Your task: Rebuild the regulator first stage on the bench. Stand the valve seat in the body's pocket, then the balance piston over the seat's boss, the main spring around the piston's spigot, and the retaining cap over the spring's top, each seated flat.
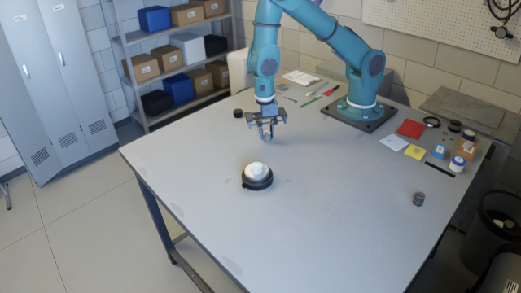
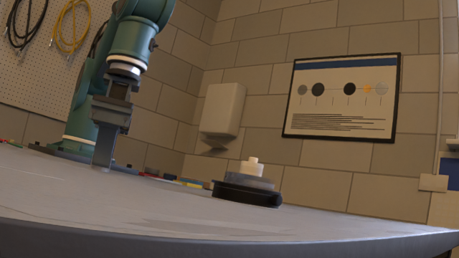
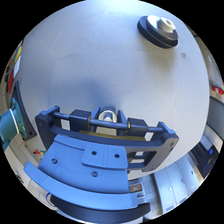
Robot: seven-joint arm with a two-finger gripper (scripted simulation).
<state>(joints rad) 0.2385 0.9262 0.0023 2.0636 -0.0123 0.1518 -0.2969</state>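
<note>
Near the middle of the grey bench the black regulator body [image 1: 257, 180] [image 2: 246, 193] [image 3: 158, 32] stands with the white valve seat [image 1: 256, 170] [image 2: 251, 167] in its pocket, boss upward. Further back, my gripper [image 1: 266, 136] [image 2: 102, 165] [image 3: 106, 115] is down at the bench top, its fingers closed on the silvery balance piston [image 1: 267, 136] [image 3: 106, 115], which shows between them in the wrist camera. The dark coiled main spring [image 1: 418, 198] stands alone near the right front edge. The small black retaining cap [image 1: 238, 113] sits at the far left of the bench.
The arm's base plate [image 1: 359, 113] is bolted at the back of the bench. Hand tools and a clipboard [image 1: 301, 77] lie behind my gripper. Coloured pads, small boxes and rings crowd the right rear corner [image 1: 411, 128]. Shelving and lockers stand beyond the left edge.
</note>
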